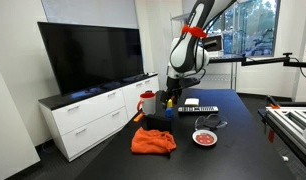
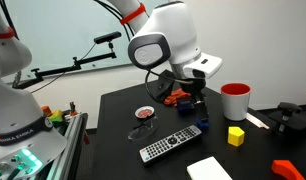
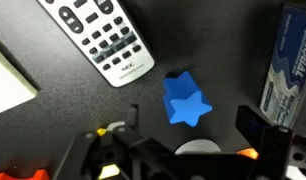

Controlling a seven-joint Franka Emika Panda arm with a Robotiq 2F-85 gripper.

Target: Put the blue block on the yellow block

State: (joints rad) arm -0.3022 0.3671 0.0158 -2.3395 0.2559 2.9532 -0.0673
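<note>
Now the gripper point(image 3: 191, 130) is held low over the table point(image 2: 258, 150), its jaws spread wide and nothing gripped.

Right under the wrist camera the blue block point(image 3: 186, 99) is seen lying on the dark surface, roughly between the two fingers point(image 3: 255, 122) and clear of both. Just beside it, up and to one side in the wrist view, a remote control point(image 3: 98, 35) is laid flat. Out past the gripper the yellow block point(image 2: 235, 135) is found on its own, near the blue one but not touching it, with a red mug point(image 2: 234, 100) stood upright behind it. Farther round, an orange cloth point(image 1: 153, 140) is bunched on the table, and a small red-and-white dish point(image 1: 203, 137) is set near it.
</note>
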